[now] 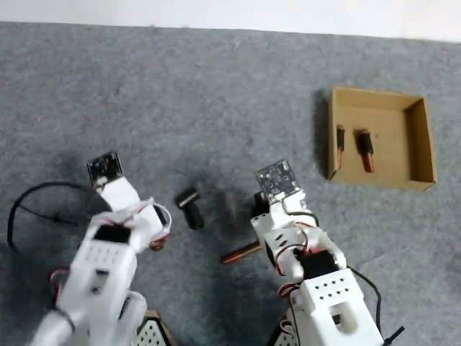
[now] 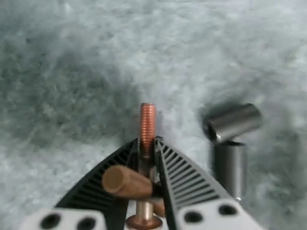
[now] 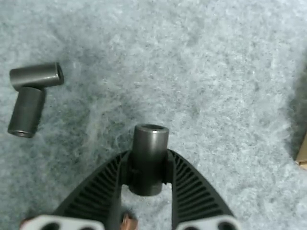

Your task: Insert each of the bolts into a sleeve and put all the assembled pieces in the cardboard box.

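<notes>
Copper bolt [image 2: 147, 125] clamped in left gripper [image 2: 147, 143]. Fingers are tight on the shank, threaded end poking out past the tips, head back toward the palm. A second copper stub [image 2: 125, 181] lies across the near face of one finger; cannot tell whether it is held or only resting there. Gripper sits low over grey carpet [image 1: 216, 94], near left of the table.

Right gripper [image 3: 148, 154], near centre-right, is closed around a dark sleeve [image 3: 150, 139]. The open bore faces away from the palm, and that end stands out beyond the fingertips.

Loose bolt [image 1: 240, 253] lies flat on the carpet between the two arms, just beside the right arm, with one end tucked under it.

A little farther out, between the two grippers: two spare sleeves [image 1: 191, 207], both on their sides, touching, set at an angle to each other. Neither gripper touches them.

Farthest, at the far right: cardboard box [image 1: 421, 137], open top, well apart from both arms. Two assembled pieces [image 1: 366, 151] lie inside, toward the wall that faces the spare sleeves, roughly parallel and apart from each other. Each shows a dark part and a copper end.
</notes>
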{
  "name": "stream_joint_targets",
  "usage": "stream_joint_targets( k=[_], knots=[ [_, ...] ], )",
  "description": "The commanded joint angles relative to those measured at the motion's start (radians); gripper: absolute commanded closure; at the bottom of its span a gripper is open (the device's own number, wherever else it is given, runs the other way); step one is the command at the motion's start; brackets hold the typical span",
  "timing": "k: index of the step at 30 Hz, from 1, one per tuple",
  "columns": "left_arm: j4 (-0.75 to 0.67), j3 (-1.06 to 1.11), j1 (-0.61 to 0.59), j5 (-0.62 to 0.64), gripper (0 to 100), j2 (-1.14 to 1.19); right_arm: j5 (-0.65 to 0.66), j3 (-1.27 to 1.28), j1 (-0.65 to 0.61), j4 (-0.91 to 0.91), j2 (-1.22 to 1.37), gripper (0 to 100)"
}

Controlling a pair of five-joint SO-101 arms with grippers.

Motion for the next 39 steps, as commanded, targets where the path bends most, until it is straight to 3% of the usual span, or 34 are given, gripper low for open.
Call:
stream_joint_targets(
  k=[1, 9, 15, 19, 30, 35, 39],
  knots=[
    [-0.025, -0.176, -0.027, -0.008, 100, 0.254, -0.003, -0.004, 0.013, -0.028, -0.018, 99.0],
    [0.005, -0.249, -0.036, -0.008, 99, 0.361, -0.003, -0.004, 0.013, -0.028, -0.019, 99.0],
    [0.160, -0.309, -0.030, 0.046, 75, 0.351, -0.003, -0.004, 0.013, -0.028, -0.019, 99.0],
    [0.183, -0.314, -0.030, 0.091, 63, 0.348, -0.003, -0.004, 0.013, -0.028, -0.019, 99.0],
    [0.192, -0.328, 0.016, 0.094, 63, 0.346, -0.003, -0.004, 0.013, -0.028, -0.019, 99.0],
    [0.365, -0.493, 0.033, 0.222, 63, 0.346, -0.003, -0.004, 0.013, -0.028, -0.019, 99.0],
    [0.433, -0.526, 0.090, 0.232, 63, 0.354, -0.003, -0.004, 0.013, -0.028, -0.019, 99.0]
  ],
)
